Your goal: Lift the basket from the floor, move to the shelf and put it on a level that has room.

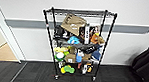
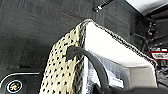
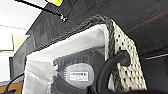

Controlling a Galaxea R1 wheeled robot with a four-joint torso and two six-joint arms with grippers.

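Fingers cannot be made out on either arm, so whether each pair is apart, together or clamped on anything cannot be told. Both wrist views look down into the basket (image 2: 67, 72), which hangs above the floor (image 2: 30, 30) of dark carpet tiles. In the left wrist view its cream woven wall, dark braided rim and one dark loop handle (image 2: 85, 58) sit close to the camera, with the white cloth lining bright inside. The right wrist view shows the basket (image 3: 127, 67) from its other end, with the second loop handle (image 3: 110, 67) curving up from the woven wall, and a dark object with a round pale label (image 3: 77, 75) lying in the lining.

In the head view the shelf (image 1: 78, 44) stands against the far white wall on small casters, straight ahead on the carpet. Its top level (image 1: 79, 12) is a flat wire grid, and a tilted cardboard box (image 1: 73, 24) leans on the tier just below. Lower tiers hold a jumble of coloured items. To the left a doorway opens onto tan wood flooring (image 1: 2, 53); at the right edge stands a dark bulky shape (image 1: 146, 63)
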